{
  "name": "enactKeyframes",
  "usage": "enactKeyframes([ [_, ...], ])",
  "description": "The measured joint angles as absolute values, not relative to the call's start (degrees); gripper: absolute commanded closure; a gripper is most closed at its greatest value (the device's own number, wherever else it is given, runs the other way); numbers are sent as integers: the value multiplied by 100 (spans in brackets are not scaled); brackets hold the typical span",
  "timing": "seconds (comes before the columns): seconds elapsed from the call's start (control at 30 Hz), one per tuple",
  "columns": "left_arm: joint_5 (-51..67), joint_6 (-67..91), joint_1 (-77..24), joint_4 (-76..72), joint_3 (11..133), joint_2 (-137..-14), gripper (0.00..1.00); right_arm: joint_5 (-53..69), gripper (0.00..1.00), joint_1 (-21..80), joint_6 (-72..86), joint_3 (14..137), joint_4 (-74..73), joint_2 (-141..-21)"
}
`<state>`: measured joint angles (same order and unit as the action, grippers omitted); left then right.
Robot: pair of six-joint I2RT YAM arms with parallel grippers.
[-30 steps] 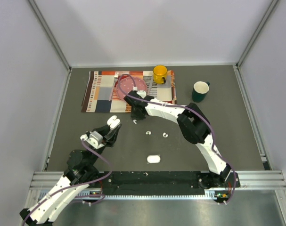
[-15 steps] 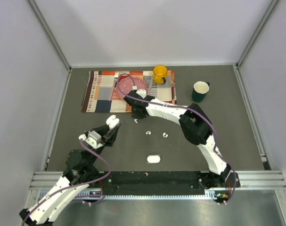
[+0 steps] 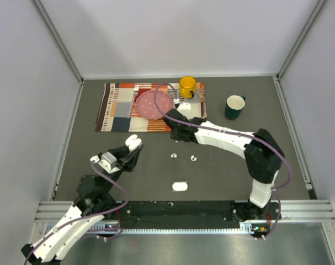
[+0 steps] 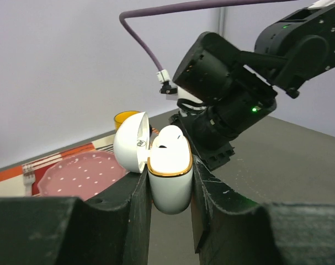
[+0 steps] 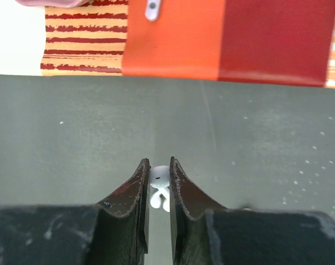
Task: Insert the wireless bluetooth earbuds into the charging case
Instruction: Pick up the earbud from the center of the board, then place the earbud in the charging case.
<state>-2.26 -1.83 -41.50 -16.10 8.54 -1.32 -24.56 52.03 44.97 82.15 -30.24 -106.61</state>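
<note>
My left gripper (image 3: 132,148) is shut on a white charging case (image 4: 170,171) with a gold rim, held upright with its lid (image 4: 131,144) flipped open to the left. In the top view the case (image 3: 133,142) hangs left of centre. My right gripper (image 5: 159,164) is shut on a small white earbud (image 5: 158,176), its rounded head pinched between the fingertips above the grey table. From above, the right gripper (image 3: 178,136) is near the mat's front edge. Two more earbuds (image 3: 174,156) (image 3: 193,159) lie loose on the table in front of it.
A second, closed white case (image 3: 180,186) lies near the front edge. At the back lies a patterned mat (image 3: 116,107) with a pink plate (image 3: 154,104) and a yellow mug (image 3: 187,86). A dark green mug (image 3: 234,107) stands at the back right.
My right gripper closed on the earbud that lay near the mat's front edge and carried it off to the right. The left arm kept the open case still.
</note>
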Motion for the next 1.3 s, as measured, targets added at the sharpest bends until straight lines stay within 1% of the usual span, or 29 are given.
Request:
enactKeyframes([
  [0.27, 349, -3, -4150, -2672, 762, -1138, 100, -2773, 93, 5148, 4532, 6331, -2023, -8809],
  [0.53, 674, 202, -4150, -3732, 532, -2093, 100, -2969, 94, 5146, 4565, 5157, -766, -7295],
  [0.8, 967, 301, -4150, -4759, 480, -3057, 100, -2989, 96, 5172, 4399, 4145, 609, -6073],
  [0.93, 1098, 316, -4150, -5223, 478, -3573, 100, -2969, 96, 5238, 4307, 3916, 1184, -5701],
  [1.17, 1271, 386, -4152, -5905, 478, -4230, 100, -2941, 97, 5402, 4182, 3715, 2012, -5483],
  [1.3, 1356, 443, -4152, -6246, 478, -4510, 100, -2995, 98, 5776, 3940, 3594, 2545, -5474],
])
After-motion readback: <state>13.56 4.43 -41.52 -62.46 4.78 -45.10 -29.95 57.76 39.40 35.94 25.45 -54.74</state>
